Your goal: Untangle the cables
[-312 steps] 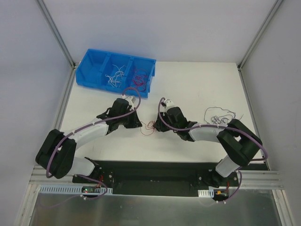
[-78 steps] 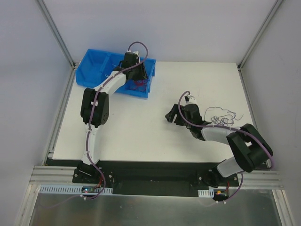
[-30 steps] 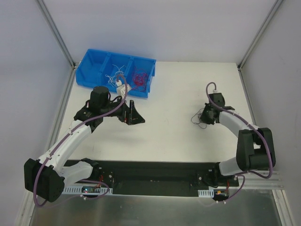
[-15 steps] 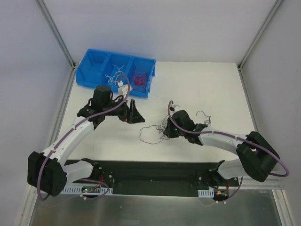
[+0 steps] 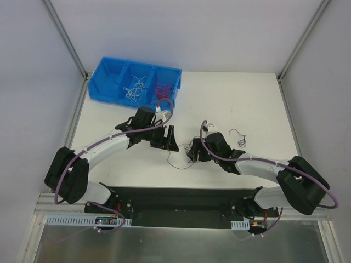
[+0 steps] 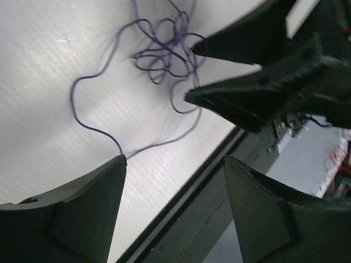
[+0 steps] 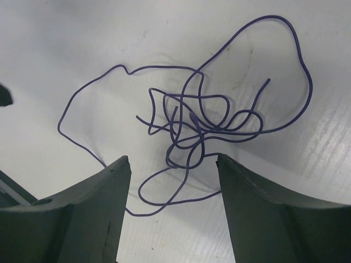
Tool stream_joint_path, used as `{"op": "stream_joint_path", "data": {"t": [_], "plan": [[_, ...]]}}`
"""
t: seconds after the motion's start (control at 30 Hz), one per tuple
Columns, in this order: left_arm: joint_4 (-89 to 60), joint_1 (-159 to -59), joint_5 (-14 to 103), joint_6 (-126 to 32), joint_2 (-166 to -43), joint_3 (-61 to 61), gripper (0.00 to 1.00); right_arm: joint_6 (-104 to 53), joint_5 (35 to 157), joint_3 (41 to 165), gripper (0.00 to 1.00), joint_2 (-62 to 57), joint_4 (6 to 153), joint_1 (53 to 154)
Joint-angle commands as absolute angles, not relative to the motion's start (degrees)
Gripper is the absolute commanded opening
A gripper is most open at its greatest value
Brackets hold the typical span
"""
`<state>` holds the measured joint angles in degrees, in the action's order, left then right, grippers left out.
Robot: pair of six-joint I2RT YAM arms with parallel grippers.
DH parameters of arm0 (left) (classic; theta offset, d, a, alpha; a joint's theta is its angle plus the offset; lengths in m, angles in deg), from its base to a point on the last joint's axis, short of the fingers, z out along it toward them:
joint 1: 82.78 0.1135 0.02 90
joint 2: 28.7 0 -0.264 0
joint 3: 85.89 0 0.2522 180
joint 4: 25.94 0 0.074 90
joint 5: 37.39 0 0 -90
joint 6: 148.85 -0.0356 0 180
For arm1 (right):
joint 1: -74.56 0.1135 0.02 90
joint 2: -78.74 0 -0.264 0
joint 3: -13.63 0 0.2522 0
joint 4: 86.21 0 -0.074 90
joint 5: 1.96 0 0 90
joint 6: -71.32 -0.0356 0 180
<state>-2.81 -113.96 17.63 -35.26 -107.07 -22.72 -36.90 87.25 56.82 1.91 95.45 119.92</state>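
Note:
The cables here are a tangle of thin dark purple wire (image 5: 187,148) lying on the white table between my two grippers. In the right wrist view the tangle (image 7: 192,121) lies just ahead of my right gripper (image 7: 173,158), which is open, with loose loops reaching in between its fingers. My left gripper (image 6: 175,159) is open too and empty, and the tangle (image 6: 164,52) lies ahead of it. One wire loop bends near its left fingertip (image 6: 118,164). From above, the left gripper (image 5: 174,141) and right gripper (image 5: 191,155) face each other closely across the tangle.
A blue bin (image 5: 109,71) at the back left holds white wires (image 5: 134,87) and red wires (image 5: 163,90) in separate compartments. A single short purple wire (image 5: 237,135) lies behind the right arm. The black base rail (image 5: 175,200) runs along the near edge.
My right gripper has opened and let the purple tangle down onto the table in the middle. The left arm has swung right, its gripper now close to the tangle.

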Motion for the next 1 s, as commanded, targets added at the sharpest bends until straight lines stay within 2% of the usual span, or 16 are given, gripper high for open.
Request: {"op": "stream_joint_path", "data": {"t": [0.0, 0.2, 0.27, 0.4, 0.53, 0.7, 0.77, 0.97], "plan": [[-5.2, -114.9, 27.9, -32.8, -112.1, -22.6, 0.67, -37.2, 85.9, 55.6, 0.67, 4.4, 100.2, 119.9], [-5.4, -117.4, 28.0, -32.6, -122.7, -20.1, 0.58, -37.6, 84.6, 54.9, 0.68, 5.0, 100.2, 119.8], [-5.4, -118.0, 28.8, -32.7, -123.6, -20.1, 0.49, -37.8, 84.3, 55.1, 0.69, 4.7, 100.1, 119.8], [-6.5, -118.9, 28.4, -32.3, -120.1, -21.1, 0.18, -38.7, 82.1, 58.0, 0.65, 1.7, 96.1, 119.8], [-7.7, -119.4, 27.4, -32.7, -113.3, -22.0, 0.02, -38.8, 79.6, 61.9, 0.55, -2.1, 92.3, 120.5], [-7.8, -119.4, 24.2, -33.4, -104.5, -22.7, 0.00, -41.5, 73.1, 70.8, 0.29, -9.0, 80.9, 121.0], [-7.4, -119.4, 23.5, -35.1, -99.6, -22.4, 0.00, -42.8, 70.6, 73.8, 0.28, -11.1, 75.3, 120.9], [-1.5, -119.3, 31.2, -41.1, -83.0, -14.1, 0.00, -44.2, 68.6, 75.6, 0.38, -12.9, 72.5, 120.9]]}}
